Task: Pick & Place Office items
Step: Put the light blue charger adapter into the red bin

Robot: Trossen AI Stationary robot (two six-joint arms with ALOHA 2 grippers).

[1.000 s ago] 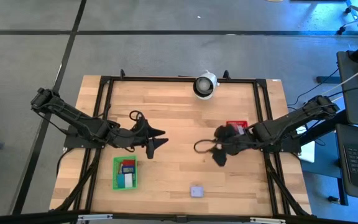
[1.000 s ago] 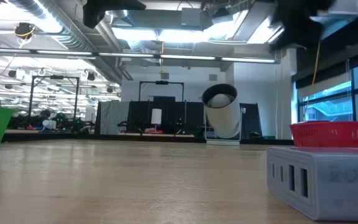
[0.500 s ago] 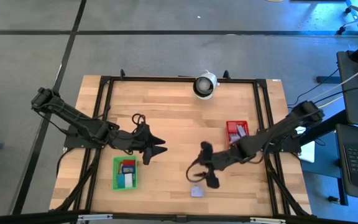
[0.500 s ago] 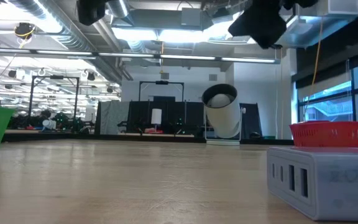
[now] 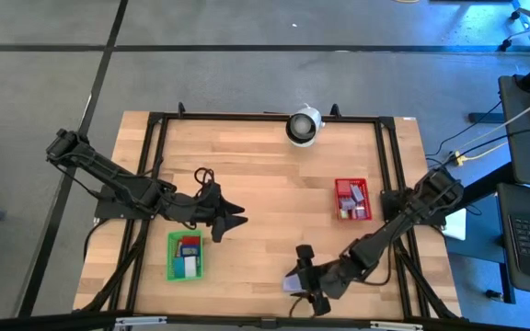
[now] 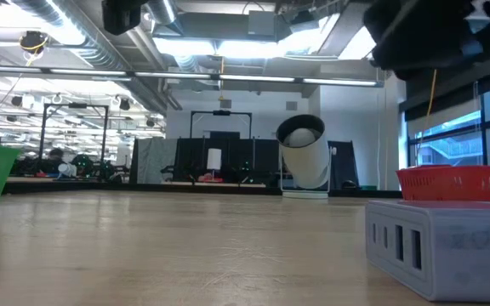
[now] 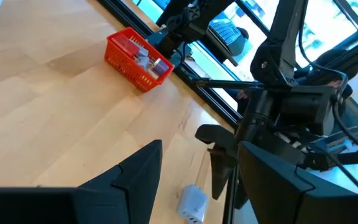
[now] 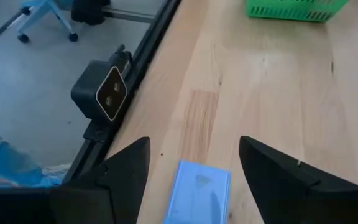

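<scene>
Left arm: dark, reaching from the table's left edge toward centre. Left gripper (image 5: 231, 219) hovers above the wood, fingers spread wide, holding nothing.

Green rectangular mesh bin (image 5: 186, 255): front-left of the light wooden table (image 5: 265, 184), just beside the left gripper; holds red, blue and pale blocky office items (image 5: 189, 248).

Lavender blocky piece with slots (image 8: 197, 190): near the table's front edge, between the right fingers.

Right arm: stretched low from the right edge toward front centre. Right gripper (image 5: 309, 279) over that piece, fingers parted wide, not closed on it.

Red rectangular mesh bin (image 5: 351, 199): right side, containing small pieces.

Round white-and-black device (image 5: 303, 126): rear centre.
</scene>
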